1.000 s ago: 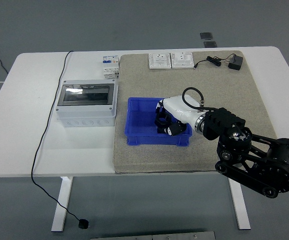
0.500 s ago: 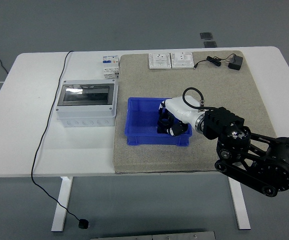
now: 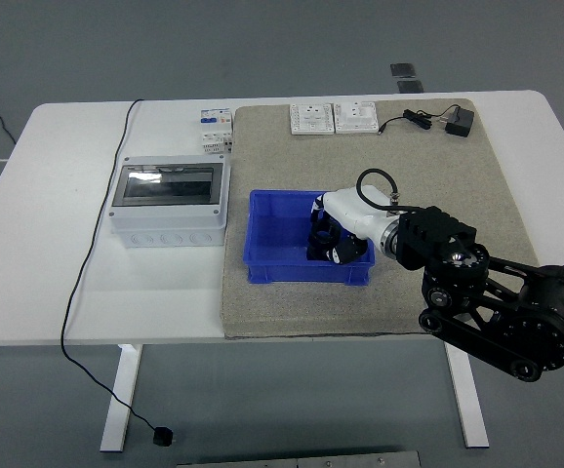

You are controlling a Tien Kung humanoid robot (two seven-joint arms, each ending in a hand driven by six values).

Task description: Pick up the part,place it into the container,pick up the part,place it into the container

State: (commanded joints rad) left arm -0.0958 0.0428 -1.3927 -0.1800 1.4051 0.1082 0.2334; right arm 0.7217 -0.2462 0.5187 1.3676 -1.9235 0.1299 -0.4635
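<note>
Reaching in from the lower right of the frame, the right robot hand (image 3: pixel 327 241) is seen inside the right end of the blue bin (image 3: pixel 280 261), which sits at the centre of the frame on a grey mat (image 3: pixel 477 185) laid over the white counter (image 3: pixel 58 195). Its dark fingers (image 3: pixel 319 237) are curled downward below the white wrist shell, but whether a part is held between them cannot be told, since the hand itself hides that spot. No loose part can be made out in the rest of the bin, whose left half shows only bare blue floor. The step in hand is judged to be a placing into the bin or a release there.

Two white switch plates (image 3: pixel 333 118) are laid side by side near the top edge of the mat, straight up from the fingers of the hand, with their long sides running across the frame. If another part is to be fetched, these are judged the likeliest candidates, and the right arm is the nearer one, as no left arm is in view. A black adapter (image 3: pixel 458 122) lies in the upper right, and a grey box with a clear lid (image 3: pixel 169 202) stands left of the bin
</note>
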